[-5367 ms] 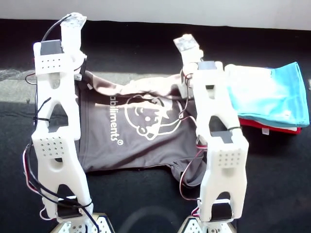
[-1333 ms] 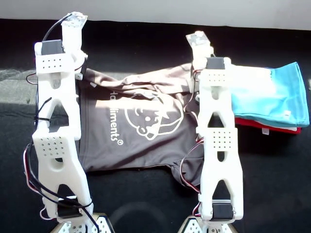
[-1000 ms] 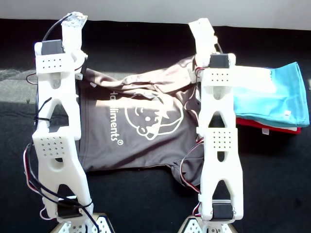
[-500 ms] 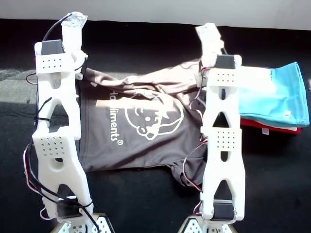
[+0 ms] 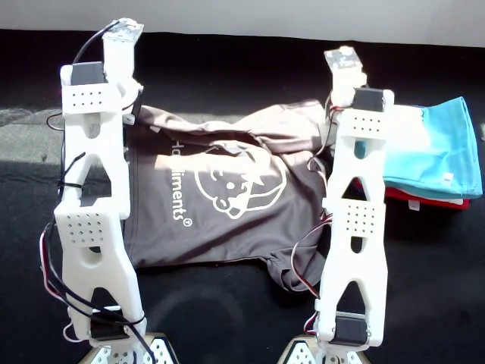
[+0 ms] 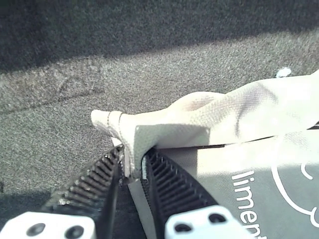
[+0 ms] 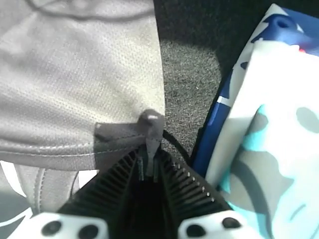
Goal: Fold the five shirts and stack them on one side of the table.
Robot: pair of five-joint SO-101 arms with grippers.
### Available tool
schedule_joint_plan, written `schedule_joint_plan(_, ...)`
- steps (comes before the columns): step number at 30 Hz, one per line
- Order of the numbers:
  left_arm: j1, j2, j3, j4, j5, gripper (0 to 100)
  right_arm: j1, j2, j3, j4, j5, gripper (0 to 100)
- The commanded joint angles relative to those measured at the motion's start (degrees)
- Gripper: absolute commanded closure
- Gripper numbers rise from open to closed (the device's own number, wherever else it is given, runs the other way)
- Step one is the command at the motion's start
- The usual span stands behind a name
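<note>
A grey shirt (image 5: 220,201) with a white printed figure lies spread on the black table between my two arms. My left gripper (image 6: 132,167) is shut on a fold of the grey shirt (image 6: 199,122) at its far left corner. My right gripper (image 7: 148,164) is shut on the hem of the grey shirt (image 7: 84,84) at its far right corner, close beside the stack. A stack of folded shirts (image 5: 428,152), light blue on top and red below, rests at the right side of the table. In the right wrist view the stack of folded shirts (image 7: 259,129) lies just beside the fingers.
The black table cloth (image 5: 227,68) stretches beyond the shirt to the far edge, where a pale wall strip runs. A sunlit band crosses the cloth at the left (image 5: 23,140). Red and black cables (image 5: 303,269) hang by the right arm over the shirt's near corner.
The right arm has swung rightwards and farther out, dragging the shirt's far right corner with it towards the stack, so the top edge is stretched wider. The left arm shifted slightly.
</note>
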Motion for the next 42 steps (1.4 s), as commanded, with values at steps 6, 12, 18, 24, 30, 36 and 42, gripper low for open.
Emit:
schedule_joint_plan(6,1.89,-0.48,-0.22,-0.44,-0.44,99,-0.66,1.1,-2.33,1.01,-0.62,83.3)
schedule_joint_plan(12,1.89,-0.48,-0.22,-0.62,-0.44,99,-2.86,-0.92,-2.07,1.27,-0.7,81.1)
schedule_joint_plan(18,1.98,-0.48,-0.22,-0.62,-0.44,99,-4.88,-0.92,-1.98,1.27,-0.7,81.1)
schedule_joint_plan(24,1.98,-0.48,-0.22,-0.62,-0.44,99,-4.79,1.54,-0.92,-0.13,-0.53,81.1)
schedule_joint_plan(30,1.98,-0.48,-0.22,-0.62,-0.44,99,-2.51,2.77,-1.27,-2.15,-0.53,95.6)
schedule_joint_plan(36,1.89,-0.48,-0.22,-0.62,-0.44,99,1.36,-2.51,-1.36,-2.68,-0.53,99.3)
schedule_joint_plan(42,1.98,-0.48,-0.22,-0.62,-0.44,99,2.95,-9.36,-1.36,-1.98,-0.53,99.3)
